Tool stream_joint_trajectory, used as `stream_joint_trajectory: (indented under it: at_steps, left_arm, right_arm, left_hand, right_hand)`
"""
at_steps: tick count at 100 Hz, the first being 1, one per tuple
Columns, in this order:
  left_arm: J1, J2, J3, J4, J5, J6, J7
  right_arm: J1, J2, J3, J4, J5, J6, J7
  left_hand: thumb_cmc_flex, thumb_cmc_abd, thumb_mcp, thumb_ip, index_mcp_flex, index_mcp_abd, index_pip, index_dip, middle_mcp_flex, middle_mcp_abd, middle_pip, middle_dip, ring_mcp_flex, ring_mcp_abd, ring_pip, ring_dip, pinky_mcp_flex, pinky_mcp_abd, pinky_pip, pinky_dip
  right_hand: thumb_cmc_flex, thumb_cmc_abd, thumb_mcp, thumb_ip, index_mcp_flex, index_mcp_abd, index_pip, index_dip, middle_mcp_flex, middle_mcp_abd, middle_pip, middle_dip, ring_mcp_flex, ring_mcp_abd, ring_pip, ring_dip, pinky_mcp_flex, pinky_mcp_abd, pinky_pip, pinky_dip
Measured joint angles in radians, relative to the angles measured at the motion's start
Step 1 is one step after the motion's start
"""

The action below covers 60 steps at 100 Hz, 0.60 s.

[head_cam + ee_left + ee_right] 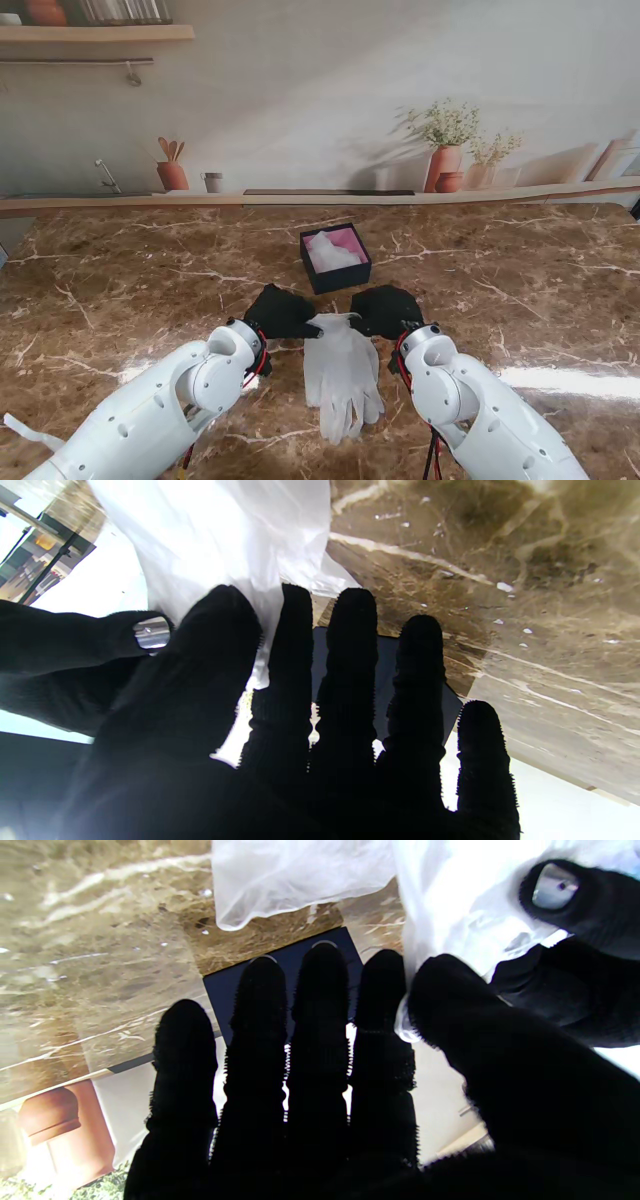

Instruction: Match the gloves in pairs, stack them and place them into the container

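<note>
Both your hands pinch the cuff of the white glove pair on the counter.

Your dark square box (335, 274) with pink lining already holds white gloves (330, 253), just beyond the flat white latex gloves (343, 372) on the brown marble counter (520, 290). Wrist views show what the stand's hides: left hand (281, 312) and right hand (386, 311) each thumb-pinching the cuff.

Both robot hands (281, 312) (386, 311) seemingly pinching.

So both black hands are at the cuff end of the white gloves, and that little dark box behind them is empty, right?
Not quite: the stand view shows the box already holds white gloves on a pink lining. The rest is right: the left hand and right hand are at the cuff end of the white gloves.
</note>
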Motion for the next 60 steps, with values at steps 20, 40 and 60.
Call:
stream_joint_trajectory:
  at_steps: [20,40,60]
  left_arm:
    - [-0.032,-0.011,0.034,0.020,0.002,0.035,0.011]
    - [-0.065,-0.017,0.060,0.039,-0.006,0.092,-0.028]
    - [-0.072,-0.017,0.070,0.048,0.024,0.118,-0.030]
  right_arm:
    - [0.020,-0.006,-0.030,0.025,-0.032,0.080,-0.021]
    - [0.041,-0.006,-0.062,0.049,-0.081,0.154,-0.034]
    - [0.066,-0.006,-0.093,0.077,-0.091,0.198,-0.030]
  left_hand:
    - [-0.002,0.000,0.000,0.000,0.000,-0.012,-0.001,0.000,-0.005,-0.001,0.001,0.000,-0.005,0.000,0.000,0.000,0.000,-0.005,0.000,0.000]
    - [-0.010,0.000,-0.002,0.000,-0.047,-0.003,-0.068,-0.022,-0.109,-0.002,-0.015,0.000,-0.084,0.000,-0.024,-0.017,-0.027,-0.011,-0.001,-0.024]
    - [-0.151,0.025,0.188,0.004,-0.256,0.079,-0.461,0.029,-0.439,-0.001,-0.076,-0.040,-0.270,0.000,-0.156,-0.103,-0.064,-0.041,-0.081,-0.066]
  right_hand:
    - [-0.010,-0.015,0.015,0.000,0.001,0.000,0.000,0.000,0.000,0.000,0.001,0.000,0.000,0.000,0.002,0.000,0.004,0.000,0.000,0.000]
    - [-0.022,-0.025,0.030,0.000,0.010,-0.001,0.000,0.000,0.011,0.000,0.012,0.000,0.019,-0.002,0.011,0.000,0.015,-0.001,0.000,0.000]
    - [-0.031,-0.019,-0.042,0.002,-0.043,0.009,-0.065,-0.160,-0.023,0.000,-0.026,-0.090,0.014,-0.002,-0.029,-0.004,0.012,-0.014,0.000,-0.023]
